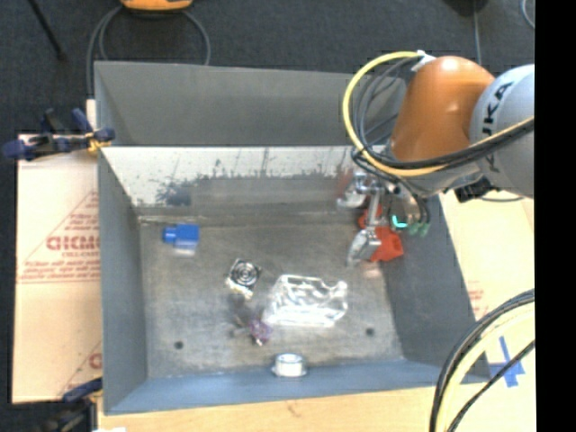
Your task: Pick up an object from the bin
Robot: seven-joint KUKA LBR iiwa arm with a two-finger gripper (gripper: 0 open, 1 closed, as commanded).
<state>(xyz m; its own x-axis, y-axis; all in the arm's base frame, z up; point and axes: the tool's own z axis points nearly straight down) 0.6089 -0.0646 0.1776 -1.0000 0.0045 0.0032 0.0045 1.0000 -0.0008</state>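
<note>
Camera view, from above. The only writing on me is the dark lettering on my grey arm (508, 115), of which "KU" can be read beside the orange cover (436, 106) of my wrist; none of the loose things shows a legible label. The grey metal bin (126, 241) holds six small things, all lying apart on its floor. A blue block (181, 235) lies near the left wall. A round silvery metal part (242, 276) lies near the middle, with a crumpled clear plastic packet (306, 301) just to its right. A small purple piece (259, 331) lies below the two, near the packet's left end. A white ring (288, 364) rests at the foot of the near wall. A red piece (389, 244) lies at the right side of the floor, close to the right wall. My jaws are lowered into the bin's right side, just beside this red piece; I cannot tell whether they are open or closed, nor whether the red piece lies between them.
</note>
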